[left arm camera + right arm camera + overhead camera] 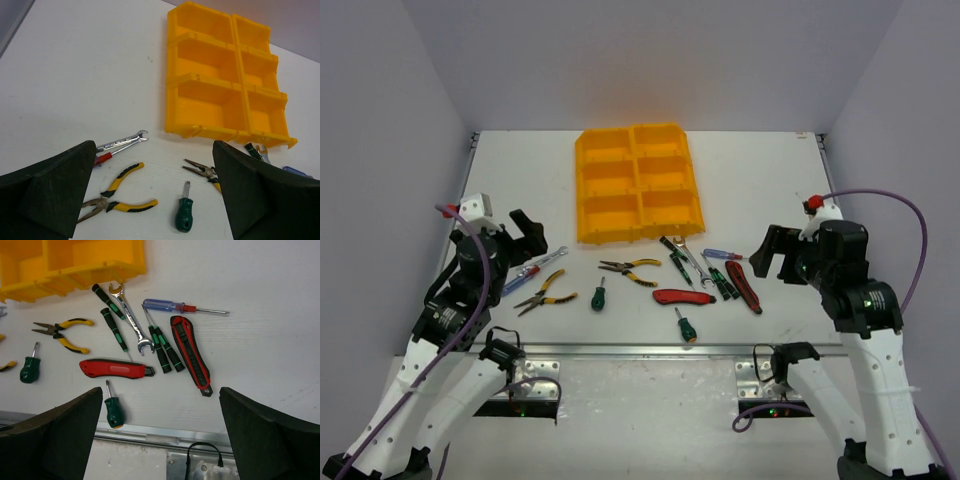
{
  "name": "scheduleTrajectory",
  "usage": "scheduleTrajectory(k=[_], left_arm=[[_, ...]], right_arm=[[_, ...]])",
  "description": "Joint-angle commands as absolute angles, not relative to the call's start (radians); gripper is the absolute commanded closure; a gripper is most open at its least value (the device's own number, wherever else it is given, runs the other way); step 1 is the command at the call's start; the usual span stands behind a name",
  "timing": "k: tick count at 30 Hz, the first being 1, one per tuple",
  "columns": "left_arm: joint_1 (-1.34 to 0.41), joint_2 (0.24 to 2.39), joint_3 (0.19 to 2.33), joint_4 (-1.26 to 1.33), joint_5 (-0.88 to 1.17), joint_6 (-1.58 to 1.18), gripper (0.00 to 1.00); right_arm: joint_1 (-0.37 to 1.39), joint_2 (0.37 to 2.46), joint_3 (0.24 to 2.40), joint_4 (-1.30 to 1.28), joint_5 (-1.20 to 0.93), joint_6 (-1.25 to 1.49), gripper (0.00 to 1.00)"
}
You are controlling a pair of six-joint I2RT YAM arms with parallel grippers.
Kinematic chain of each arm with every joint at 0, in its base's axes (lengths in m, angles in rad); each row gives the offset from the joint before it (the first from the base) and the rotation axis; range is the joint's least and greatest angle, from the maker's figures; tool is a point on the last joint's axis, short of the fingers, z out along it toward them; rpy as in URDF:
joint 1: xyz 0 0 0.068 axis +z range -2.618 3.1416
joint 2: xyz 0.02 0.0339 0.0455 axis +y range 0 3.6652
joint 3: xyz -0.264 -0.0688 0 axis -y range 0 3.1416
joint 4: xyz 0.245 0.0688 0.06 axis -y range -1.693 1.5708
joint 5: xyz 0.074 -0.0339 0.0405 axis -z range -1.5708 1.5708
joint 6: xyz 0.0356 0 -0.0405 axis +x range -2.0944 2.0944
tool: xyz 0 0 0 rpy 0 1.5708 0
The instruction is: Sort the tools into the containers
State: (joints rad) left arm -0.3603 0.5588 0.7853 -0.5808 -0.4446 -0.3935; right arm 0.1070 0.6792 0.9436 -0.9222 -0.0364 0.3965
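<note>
The yellow-orange tray (pixel 636 182) with six empty compartments lies at the table's middle back, and also shows in the left wrist view (pixel 200 80). The tools lie loose in front of it. On the left are yellow-black pliers (pixel 112 197), a silver wrench (pixel 122 141) and a green stubby screwdriver (pixel 184 214). On the right are a red utility knife (pixel 115 368), a red-black knife (pixel 191 352), a wrench (pixel 132 322), a red-blue screwdriver (pixel 172 306) and green-handled screwdrivers (pixel 165 347). My left gripper (pixel 525 235) is open and empty above the left tools. My right gripper (pixel 775 255) is open and empty right of the knives.
Needle-nose pliers (pixel 630 270) lie in the middle, in front of the tray. A second green stubby screwdriver (pixel 114 410) lies close to the table's metal front edge (pixel 150 432). Grey walls close in the table on three sides.
</note>
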Motion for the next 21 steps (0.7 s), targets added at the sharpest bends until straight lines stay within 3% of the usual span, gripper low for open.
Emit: scheduleTrajectory(k=[1,9,12,14,17,21], left_arm=[[-0.353,0.554,0.786,-0.548,-0.445,-0.391,0.0],[-0.353,0.555,0.787,-0.549,-0.45,-0.394,0.0],[-0.353,0.57,0.787,-0.546,-0.44,-0.391,0.0],[-0.353,0.58,0.788,-0.547,-0.435,-0.389,0.0],[-0.353,0.587,0.788,-0.548,-0.432,-0.388,0.0],[-0.354,0.594,0.783,-0.543,-0.417,-0.387,0.0]], right_arm=[[0.106,0.643,0.956,-0.879,-0.111,0.403,0.01],[0.132,0.752,0.836,-0.743,-0.458,0.571,0.01],[0.312,0.81,0.769,-0.708,-0.238,0.629,0.01],[0.605,0.884,0.751,-0.715,-0.045,0.698,0.01],[0.847,1.021,0.764,-0.754,0.183,0.778,0.01],[1.023,1.188,0.716,-0.672,0.28,0.832,0.05]])
